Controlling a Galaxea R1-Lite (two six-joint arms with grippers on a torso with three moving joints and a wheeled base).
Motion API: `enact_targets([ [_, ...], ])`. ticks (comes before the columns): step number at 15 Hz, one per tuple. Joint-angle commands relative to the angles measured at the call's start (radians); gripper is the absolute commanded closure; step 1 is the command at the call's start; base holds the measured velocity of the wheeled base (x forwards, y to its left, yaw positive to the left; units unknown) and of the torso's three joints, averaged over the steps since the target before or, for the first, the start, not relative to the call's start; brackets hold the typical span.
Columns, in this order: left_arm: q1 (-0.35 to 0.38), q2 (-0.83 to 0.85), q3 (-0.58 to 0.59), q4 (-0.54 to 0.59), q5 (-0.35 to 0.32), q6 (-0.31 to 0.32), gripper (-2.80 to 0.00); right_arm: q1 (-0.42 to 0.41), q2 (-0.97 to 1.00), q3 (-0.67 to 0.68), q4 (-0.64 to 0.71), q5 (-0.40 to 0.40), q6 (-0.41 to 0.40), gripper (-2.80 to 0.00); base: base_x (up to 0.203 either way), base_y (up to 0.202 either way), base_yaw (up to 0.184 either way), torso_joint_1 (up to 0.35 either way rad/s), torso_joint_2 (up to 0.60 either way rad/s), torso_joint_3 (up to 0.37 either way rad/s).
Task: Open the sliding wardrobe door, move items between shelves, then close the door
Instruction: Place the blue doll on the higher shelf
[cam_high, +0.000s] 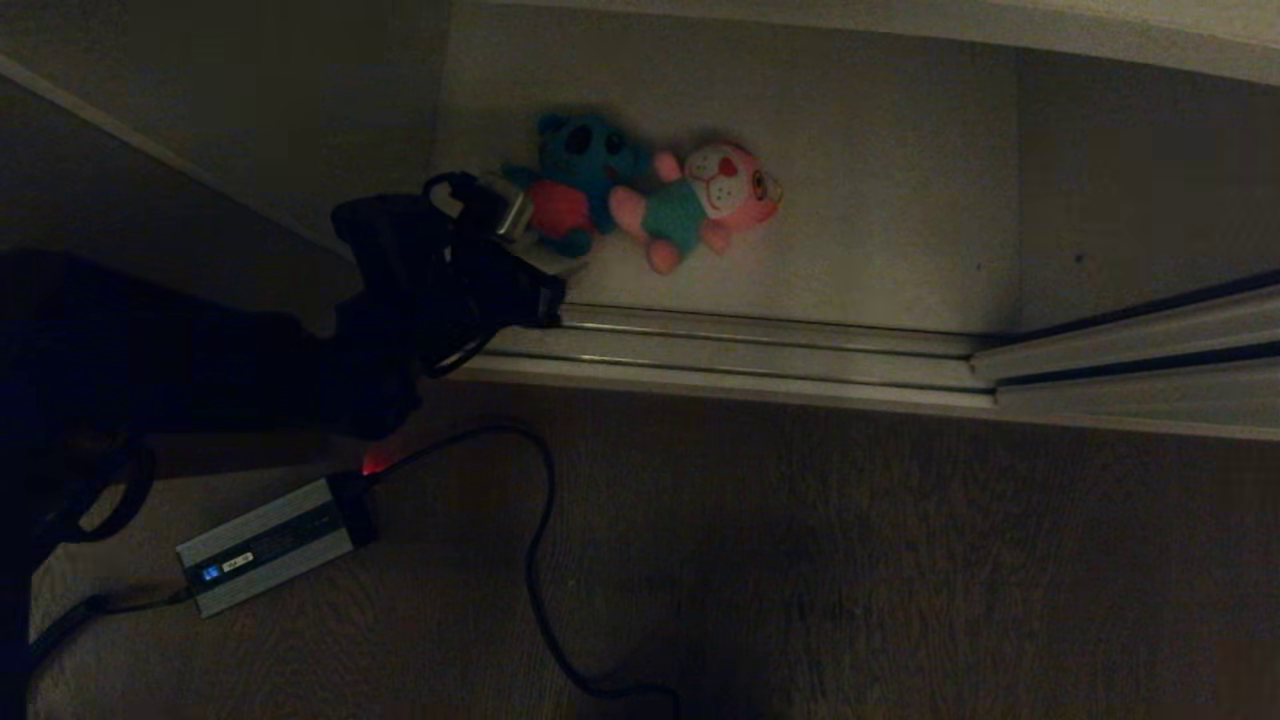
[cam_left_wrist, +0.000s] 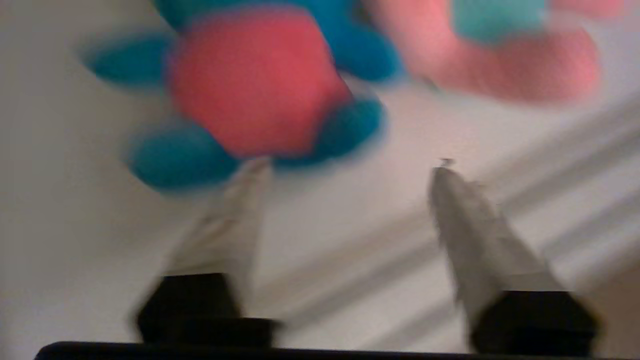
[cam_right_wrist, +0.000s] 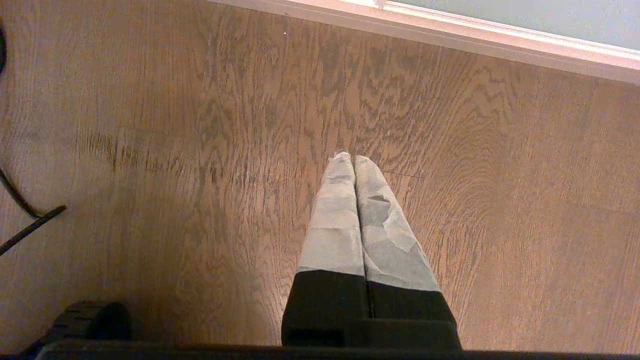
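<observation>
Plush toys lie side by side on the shelf (cam_high: 900, 200), teal toy (cam_high: 575, 180) touching pink toy (cam_high: 705, 205). We bring our left end effector (cam_left_wrist: 350, 167), its fingers parted and empty, beside the teal one, apparently to grasp it. Our right end effector (cam_right_wrist: 352, 160) hangs closed over the floor (cam_right_wrist: 200, 150).

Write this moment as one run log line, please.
left gripper: open, beside blue toy | pink toy: lying on shelf, touching blue toy | right gripper: shut, over floor
</observation>
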Motion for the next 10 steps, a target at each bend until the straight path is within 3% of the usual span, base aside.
enact_targets([
  [1, 0.002, 0.025, -0.025, -0.076, 0.005, 0.031, 0.00, 0.000, 0.000, 0.003, 0.000, 0.000, 0.000, 0.00, 0.000, 0.000, 0.000, 0.000, 0.00, 0.000],
  [6, 0.002, 0.140, -0.177, -0.068, 0.007, 0.047, 0.00, 0.000, 0.000, 0.003, 0.000, 0.000, 0.000, 0.00, 0.000, 0.000, 0.000, 0.000, 0.00, 0.000],
  [10, -0.006, 0.130, -0.203, -0.050, 0.158, 0.013, 0.00, 0.000, 0.000, 0.003, 0.000, 0.000, 0.000, 0.00, 0.000, 0.000, 0.000, 0.000, 0.00, 0.000],
])
